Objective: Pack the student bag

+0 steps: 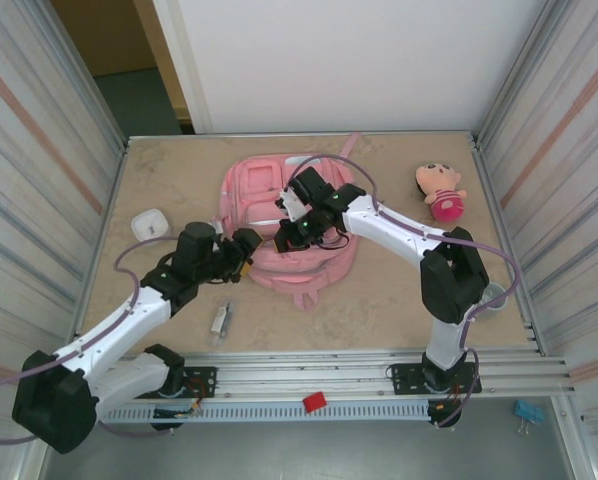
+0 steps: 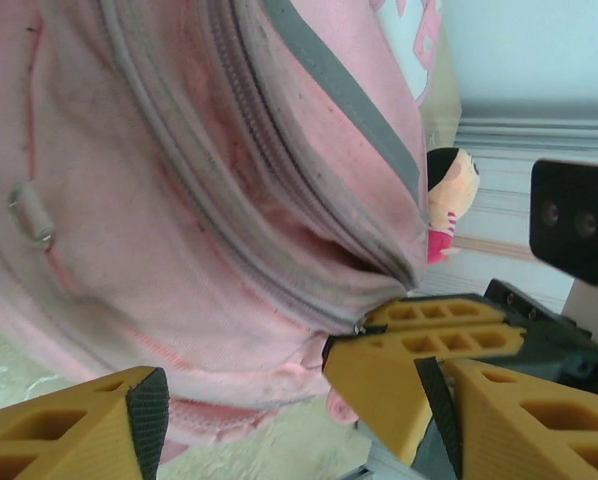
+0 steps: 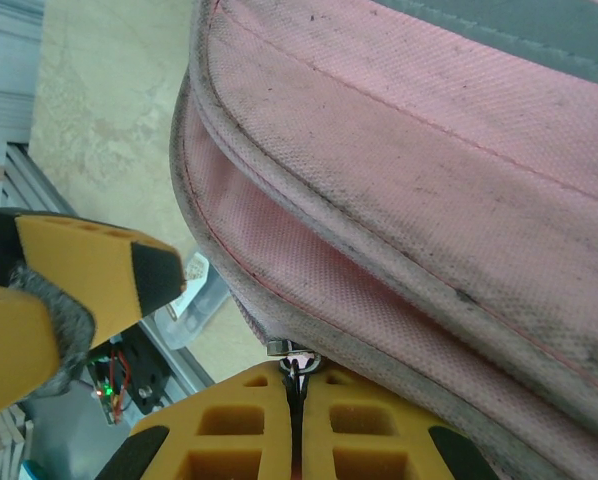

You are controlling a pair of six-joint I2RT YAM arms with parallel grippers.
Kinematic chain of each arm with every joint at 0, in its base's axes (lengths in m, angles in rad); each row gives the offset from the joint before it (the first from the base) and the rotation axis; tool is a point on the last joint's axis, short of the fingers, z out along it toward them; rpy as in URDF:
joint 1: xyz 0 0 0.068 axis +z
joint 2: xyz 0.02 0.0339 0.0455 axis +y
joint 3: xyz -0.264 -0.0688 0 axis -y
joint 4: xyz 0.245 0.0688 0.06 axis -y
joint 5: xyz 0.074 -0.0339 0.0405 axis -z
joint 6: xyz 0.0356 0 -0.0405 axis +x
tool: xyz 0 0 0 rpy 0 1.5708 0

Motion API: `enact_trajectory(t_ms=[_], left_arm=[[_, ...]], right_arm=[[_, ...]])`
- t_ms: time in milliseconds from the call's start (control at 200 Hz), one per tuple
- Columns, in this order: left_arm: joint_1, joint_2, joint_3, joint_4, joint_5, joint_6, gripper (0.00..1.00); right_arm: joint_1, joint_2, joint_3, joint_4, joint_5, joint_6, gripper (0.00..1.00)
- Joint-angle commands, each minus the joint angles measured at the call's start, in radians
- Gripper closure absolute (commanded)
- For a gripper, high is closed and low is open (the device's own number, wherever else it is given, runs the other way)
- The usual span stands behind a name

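My right gripper is clamped on the zip pull at the bag's left corner. My left gripper has its fingers apart with nothing between them, just beside that corner. The bag lies flat mid-table, with the doll well to its right. I judge it best to pin the fabric with my left, then draw the pull along the track, not upward.
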Motion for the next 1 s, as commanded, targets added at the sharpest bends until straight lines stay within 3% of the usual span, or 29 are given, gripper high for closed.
enact_trajectory(t_ms=[0,311,501,626,787,997], left_arm=[[-0.008,0.038,-0.004,0.116,-0.018,-0.058,0.31],[-0.01,0.137,-0.012,0.231,-0.112,-0.129,0.48],[0.031,0.132,-0.034,0.208,-0.097,-0.131,0.84],[0.077,0.059,-0.033,0.104,-0.108,-0.064,1.0],[0.155,-0.02,0.024,-0.076,-0.108,0.083,1.0],[0.237,-0.055,0.028,-0.112,-0.073,0.126,1.0]], right_arm=[[0.011,0.004,0.047,0.022,-0.026,-0.049,1.0],[0.01,-0.011,0.034,0.022,-0.045,-0.062,1.0],[-0.02,-0.061,-0.033,0.038,-0.03,-0.061,1.0],[-0.089,-0.127,-0.147,0.075,-0.026,-0.039,1.0],[-0.195,-0.225,-0.311,0.148,-0.046,-0.007,1.0],[-0.249,-0.26,-0.378,0.176,-0.044,0.004,1.0]])
